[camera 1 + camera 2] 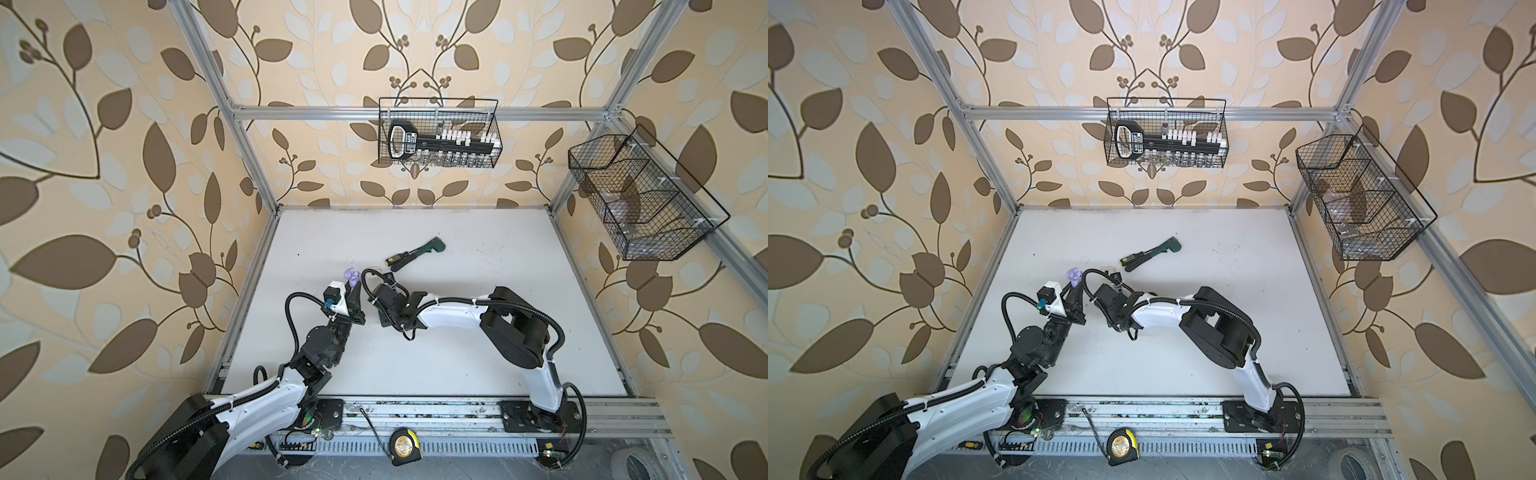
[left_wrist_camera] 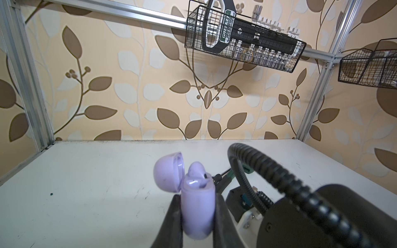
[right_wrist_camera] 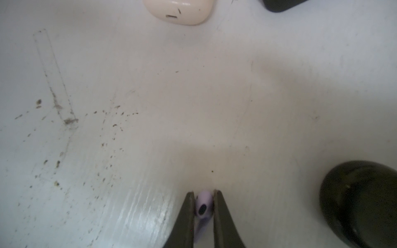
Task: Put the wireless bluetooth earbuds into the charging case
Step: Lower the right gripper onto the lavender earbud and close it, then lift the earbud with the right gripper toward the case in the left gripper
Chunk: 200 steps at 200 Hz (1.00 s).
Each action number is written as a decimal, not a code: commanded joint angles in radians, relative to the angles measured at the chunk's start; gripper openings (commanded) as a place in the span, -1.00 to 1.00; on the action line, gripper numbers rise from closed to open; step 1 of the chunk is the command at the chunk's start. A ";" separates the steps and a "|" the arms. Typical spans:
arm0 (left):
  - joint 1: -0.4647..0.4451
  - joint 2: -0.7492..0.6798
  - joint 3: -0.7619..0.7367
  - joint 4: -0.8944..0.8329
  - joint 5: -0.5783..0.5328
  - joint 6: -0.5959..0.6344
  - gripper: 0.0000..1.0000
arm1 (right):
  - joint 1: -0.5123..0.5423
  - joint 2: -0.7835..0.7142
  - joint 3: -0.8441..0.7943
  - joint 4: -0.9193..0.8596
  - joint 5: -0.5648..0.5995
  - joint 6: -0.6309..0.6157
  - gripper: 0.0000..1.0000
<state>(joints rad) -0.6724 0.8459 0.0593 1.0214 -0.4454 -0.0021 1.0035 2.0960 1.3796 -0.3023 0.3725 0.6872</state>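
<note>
okay, right gripper [image 3: 203,192] is pinched on a lilac earbud [image 3: 204,206] low over the table [image 3: 214,96]; left gripper [image 2: 196,196] clamps the open lilac case [image 2: 197,216] with another bud [image 2: 196,169] seated inside. lift it across, aim stem-down at the free side of the case, and let go only once it sits.

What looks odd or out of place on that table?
Brown specks and scratches dirty the table, and the cream case has dark scuffs. A screwdriver and a green-handled tool lie nearby, seemingly unrelated to earbuds. Otherwise tidy: the left claw grips the open lilac case, the right claw a lilac earbud.
</note>
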 commanded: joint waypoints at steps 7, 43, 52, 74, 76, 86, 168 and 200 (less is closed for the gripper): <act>0.008 -0.005 0.000 0.062 0.018 -0.011 -1.00 | 0.000 0.042 0.003 -0.044 -0.016 0.004 -0.73; 0.010 -0.011 0.029 0.000 0.063 -0.026 -1.00 | 0.001 -0.012 -0.033 -0.038 0.023 0.015 -0.75; 0.010 -0.012 0.037 -0.016 0.083 -0.020 -1.00 | -0.001 -0.035 -0.049 -0.032 0.034 0.017 -0.75; 0.009 -0.002 0.109 -0.136 0.204 0.019 -1.00 | -0.003 -0.100 -0.100 -0.020 0.058 0.027 -0.75; 0.009 -0.001 0.122 -0.163 0.217 0.022 -1.00 | -0.004 -0.105 -0.106 -0.019 0.060 0.027 -0.75; 0.010 0.004 0.215 -0.336 0.270 0.005 -1.00 | -0.007 -0.138 -0.131 -0.014 0.071 0.033 -0.75; 0.005 -0.079 0.265 -0.686 0.586 0.148 -1.00 | -0.034 -0.497 -0.501 0.089 0.176 0.103 -0.75; 0.005 -0.047 0.170 -0.527 0.707 0.179 -1.00 | -0.047 -0.610 -0.603 0.119 0.241 0.128 -0.75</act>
<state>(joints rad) -0.6724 0.7879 0.2844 0.3763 0.1223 0.1173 0.9646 1.5455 0.8303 -0.2081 0.5205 0.7692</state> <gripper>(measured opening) 0.198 0.125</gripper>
